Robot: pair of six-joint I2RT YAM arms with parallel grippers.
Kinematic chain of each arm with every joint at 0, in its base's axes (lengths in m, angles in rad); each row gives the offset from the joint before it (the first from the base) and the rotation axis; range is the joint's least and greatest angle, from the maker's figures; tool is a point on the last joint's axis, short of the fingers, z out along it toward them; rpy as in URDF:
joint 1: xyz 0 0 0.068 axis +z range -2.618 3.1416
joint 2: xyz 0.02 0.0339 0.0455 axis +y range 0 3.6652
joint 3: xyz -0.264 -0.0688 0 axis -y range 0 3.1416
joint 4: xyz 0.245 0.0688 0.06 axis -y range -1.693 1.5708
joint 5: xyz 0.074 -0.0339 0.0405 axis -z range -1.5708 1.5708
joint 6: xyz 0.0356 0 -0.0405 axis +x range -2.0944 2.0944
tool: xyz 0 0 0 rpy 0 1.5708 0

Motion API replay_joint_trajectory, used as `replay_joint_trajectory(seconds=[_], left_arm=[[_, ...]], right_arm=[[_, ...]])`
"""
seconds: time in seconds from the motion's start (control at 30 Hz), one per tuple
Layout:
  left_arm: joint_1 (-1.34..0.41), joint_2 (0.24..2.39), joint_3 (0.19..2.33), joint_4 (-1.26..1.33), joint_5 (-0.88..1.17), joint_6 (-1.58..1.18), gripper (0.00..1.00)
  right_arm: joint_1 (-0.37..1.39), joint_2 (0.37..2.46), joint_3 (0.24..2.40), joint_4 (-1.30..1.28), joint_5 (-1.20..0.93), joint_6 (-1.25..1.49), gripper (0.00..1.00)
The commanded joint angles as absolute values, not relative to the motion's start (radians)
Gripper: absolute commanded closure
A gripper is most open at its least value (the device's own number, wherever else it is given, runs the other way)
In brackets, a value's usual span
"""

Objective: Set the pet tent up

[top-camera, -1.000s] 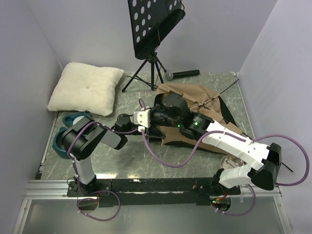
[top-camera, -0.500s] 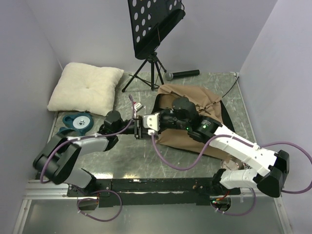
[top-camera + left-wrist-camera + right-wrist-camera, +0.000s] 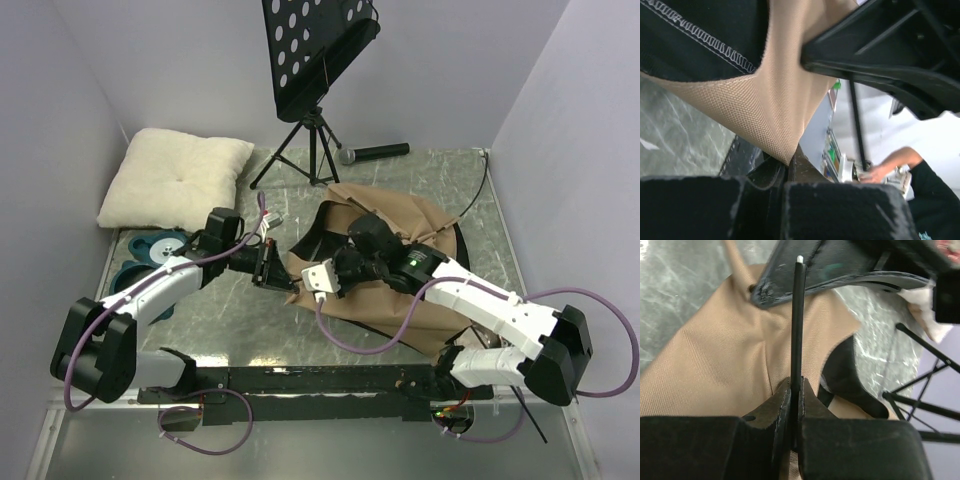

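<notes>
The left end effector (image 3: 787, 167) is clamped on a pointed corner of the pet tent (image 3: 425, 215), coarse-woven tan fabric with black lining, crumpled centre-right on the marbled desk (image 3: 220, 320). The right end effector (image 3: 795, 387) pinches a thin, straight black pole (image 3: 798, 315).

Cream pillow (image 3: 175, 180) far left on desk (image 3: 230, 315), teal bowls (image 3: 150, 246) near it; black music stand (image 3: 318, 50), microphone (image 3: 375, 152) at back.

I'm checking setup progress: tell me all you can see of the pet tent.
The pet tent lies collapsed and crumpled on the table, tan woven fabric outside, black stitched lining inside. The left claw pinches its fabric corner; the right claw is shut on a thin black pole over the fabric.
</notes>
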State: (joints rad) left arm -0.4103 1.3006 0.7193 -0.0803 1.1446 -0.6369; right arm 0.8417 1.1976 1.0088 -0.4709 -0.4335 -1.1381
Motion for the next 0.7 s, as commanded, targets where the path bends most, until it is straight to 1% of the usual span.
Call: replay_joint_trajectory(seconds=[0.0, 0.17, 0.3, 0.47, 0.67], left_arm=[[-0.376, 1.264, 0.787, -0.348, 1.241, -0.488, 0.99], [-0.351, 1.238, 0.804, -0.462, 1.241, -0.393, 0.99], [-0.304, 1.216, 0.767, -0.427, 1.27, -0.432, 0.99], [-0.299, 1.224, 0.762, -0.394, 1.293, -0.477, 0.99], [-0.295, 1.226, 0.781, -0.471, 1.316, -0.416, 0.99]], right_arm=[[0.856, 1.236, 1.019, -0.595, -0.348, -1.21, 1.0], [0.862, 1.243, 0.999, -0.597, -0.336, -1.229, 1.0], [0.868, 1.229, 0.965, -0.595, -0.325, -1.253, 1.0], [0.91, 1.252, 0.965, -0.606, -0.288, -1.247, 1.0], [0.919, 1.296, 0.977, -0.612, -0.236, -1.224, 1.0]])
